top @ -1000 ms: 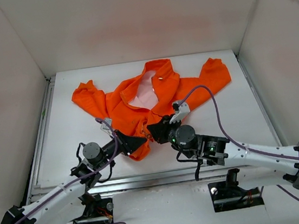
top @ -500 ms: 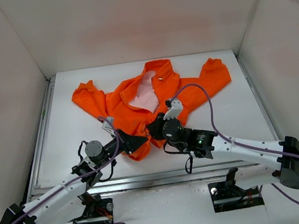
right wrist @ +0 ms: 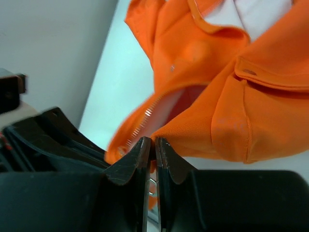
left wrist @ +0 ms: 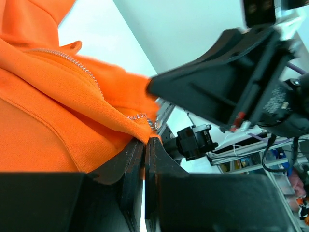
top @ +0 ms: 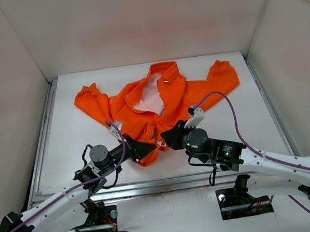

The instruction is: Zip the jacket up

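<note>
Left sleeve: the small bright orange fabric jacket (top: 143, 109) lay spread on the white surface (top: 73, 143), collar toward the far wall. Its sleeve on the left of the top view (top: 88, 101) was stretched flat.
Left hand: the left hand (top: 149, 146) was clamped shut on the bottom corner of one front panel. In the left wrist view the hem edge and the end of the silver zipper teeth (left wrist: 72, 60) ran into the closed tips (left wrist: 146, 144).
Front opening: unzipped. The pale pink lining (top: 150, 97) showed between the two panels, up by the collar.
Right hand: the right hand (top: 166, 138) sat just beside the left one at the same hem, its jaws nearly together on a thin bit of the jacket's edge (right wrist: 150, 145). A small silver part showed between them. Whether that was the slider pull could not be told.
Right sleeve: the other sleeve (top: 221, 79) lay flat, well apart from both hands.
Task stage, judged: zipper ends being brought together. No teeth were joined yet.
Risk 1: the pin could miss the slider if the two hem corners met at an angle.
Risk 2: thin fabric could slip from a pinch this shallow once pulled.
Risk 3: the hands, tip to tip, could collide during alignment.
Risk 4: loose hem could jam in the slider.
</note>
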You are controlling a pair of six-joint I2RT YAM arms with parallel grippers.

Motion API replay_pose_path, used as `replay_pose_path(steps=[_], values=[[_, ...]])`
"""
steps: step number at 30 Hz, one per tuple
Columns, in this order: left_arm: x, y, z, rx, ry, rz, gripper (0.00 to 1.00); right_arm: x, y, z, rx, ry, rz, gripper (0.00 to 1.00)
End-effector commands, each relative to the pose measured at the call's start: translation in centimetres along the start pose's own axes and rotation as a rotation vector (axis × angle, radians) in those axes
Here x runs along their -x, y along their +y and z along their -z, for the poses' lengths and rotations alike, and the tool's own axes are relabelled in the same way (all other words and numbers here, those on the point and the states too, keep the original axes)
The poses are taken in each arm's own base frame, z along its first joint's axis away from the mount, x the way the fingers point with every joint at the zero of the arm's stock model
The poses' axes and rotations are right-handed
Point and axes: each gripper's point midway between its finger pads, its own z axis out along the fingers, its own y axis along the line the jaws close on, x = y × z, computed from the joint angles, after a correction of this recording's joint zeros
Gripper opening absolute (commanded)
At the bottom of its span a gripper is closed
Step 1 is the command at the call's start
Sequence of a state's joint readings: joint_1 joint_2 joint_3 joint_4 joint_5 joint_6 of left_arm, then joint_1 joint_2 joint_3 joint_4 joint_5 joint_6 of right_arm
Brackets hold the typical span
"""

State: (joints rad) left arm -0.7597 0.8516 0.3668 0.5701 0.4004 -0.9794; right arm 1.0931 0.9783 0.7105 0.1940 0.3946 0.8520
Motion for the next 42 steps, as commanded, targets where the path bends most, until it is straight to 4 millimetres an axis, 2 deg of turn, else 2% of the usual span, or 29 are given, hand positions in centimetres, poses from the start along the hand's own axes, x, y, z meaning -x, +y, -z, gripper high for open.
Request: replay_pose_path(steps=[1, 2, 3, 5, 6, 9, 10, 14, 17, 18, 21, 23, 25, 26, 27, 28, 32, 33, 35, 42], values=[[2.0, -4.0, 0.3, -0.113, -0.03, -0.086, 0.0, -2.2, -0.7, 1.0, 0.008, 0.096, -0.044, 0.11], [1.6, -4.2, 0.4, -0.122, -0.012, -0.089, 0.0, -2.6, -0.6, 1.3, 0.014, 0.122, -0.035, 0.22], [1.4, -4.2, 0.4, -0.128, -0.002, -0.089, 0.0, -3.0, -0.4, 1.8, 0.03, 0.157, -0.021, 0.44], [0.9, -4.3, 0.6, -0.141, 0.024, -0.085, 0.0, -3.3, -0.3, 2.5, 0.036, 0.195, -0.008, 0.64], [0.7, -4.3, 0.6, -0.142, 0.036, -0.081, 0.0, -3.2, 0.3, 3.1, 0.07, 0.208, -0.01, 0.77], [-0.3, -4.3, 0.7, -0.145, 0.098, -0.09, 0.0, -2.2, 1.0, 4.7, 0.111, 0.203, -0.019, 0.88], [-0.8, -4.2, 0.8, -0.152, 0.122, -0.089, 0.0, -2.3, 0.6, 5.0, 0.1, 0.214, -0.014, 0.9], [-1.8, -4.0, 1.1, -0.16, 0.17, -0.092, 0.0, -2.0, 0.5, 6.5, 0.104, 0.247, 0.008, 0.91], [-2.3, -4.4, 1.2, -0.19, 0.204, -0.115, 0.0, -2.5, -0.1, 7.2, 0.087, 0.299, 0.102, 0.81], [-2.4, -4.3, 1.3, -0.192, 0.207, -0.113, 0.0, -2.6, -0.1, 7.5, 0.103, 0.319, 0.166, 0.54], [-2.8, -4.7, 1.5, -0.222, 0.236, -0.136, 0.0, -2.9, 1.4, 8.7, 0.243, 0.37, 0.322, 0.0], [-3.5, -4.6, 1.6, -0.232, 0.276, -0.143, 0.0, -3.2, 1.8, 9.3, 0.322, 0.38, 0.395, 0.0], [-4.0, -5.0, 1.9, -0.257, 0.309, -0.14, 0.0, -3.8, 1.2, 9.4, 0.345, 0.39, 0.474, 0.0], [-4.0, -5.2, 2.1, -0.268, 0.316, -0.14, 0.0, -3.9, 0.8, 9.4, 0.345, 0.392, 0.498, 0.06], [-4.2, -5.3, 2.2, -0.274, 0.323, -0.142, 0.0, -4.0, 0.6, 9.3, 0.359, 0.388, 0.544, 0.23], [-4.4, -5.3, 2.4, -0.279, 0.335, -0.144, 0.0, -4.6, 0.1, 9.2, 0.358, 0.395, 0.557, 0.31], [-4.2, -4.9, 2.9, -0.267, 0.34, -0.14, 0.0, -5.9, -0.6, 9.0, 0.392, 0.43, 0.617, 0.5], [-4.0, -4.9, 2.9, -0.264, 0.34, -0.131, 0.0, -6.1, -0.6, 8.9, 0.398, 0.436, 0.622, 0.58], [-4.0, -4.8, 3.0, -0.268, 0.347, -0.126, 0.0, -6.9, -0.9, 8.4, 0.386, 0.473, 0.635, 0.65], [-3.8, -5.0, 3.0, -0.283, 0.344, -0.119, 0.0, -9.4, -2.3, 6.9, 0.342, 0.584, 0.673, 0.67]])
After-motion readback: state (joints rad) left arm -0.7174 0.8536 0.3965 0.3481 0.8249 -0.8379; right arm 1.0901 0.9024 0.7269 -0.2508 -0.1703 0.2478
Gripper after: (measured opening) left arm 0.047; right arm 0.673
